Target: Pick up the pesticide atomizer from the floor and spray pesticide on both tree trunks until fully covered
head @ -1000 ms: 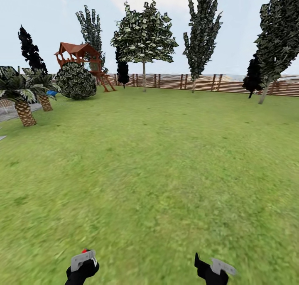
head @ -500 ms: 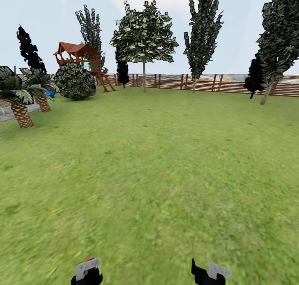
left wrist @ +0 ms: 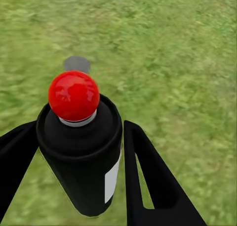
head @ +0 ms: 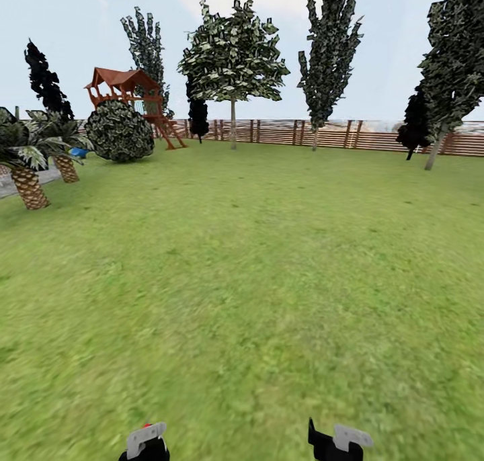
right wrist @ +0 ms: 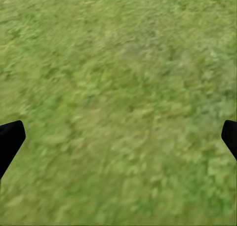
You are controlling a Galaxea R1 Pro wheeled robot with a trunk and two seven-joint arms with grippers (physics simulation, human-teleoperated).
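Left end effector [left wrist: 81, 186] is clenched on a black can with a red ball cap [left wrist: 74, 95], held above the lawn [head: 255, 259]. Right end effector [right wrist: 118, 134] is released, fingers [right wrist: 10, 139] wide apart over grass. Far ahead of both, a broad-crowned tree [head: 232, 54] stands by the slat fence [head: 336, 133].

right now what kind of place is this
A fenced garden or backyard, it seems: a wide green grass lawn, a brown horizontal-slat wooden fence at the far edge, and a red-roofed wooden play tower among trees.
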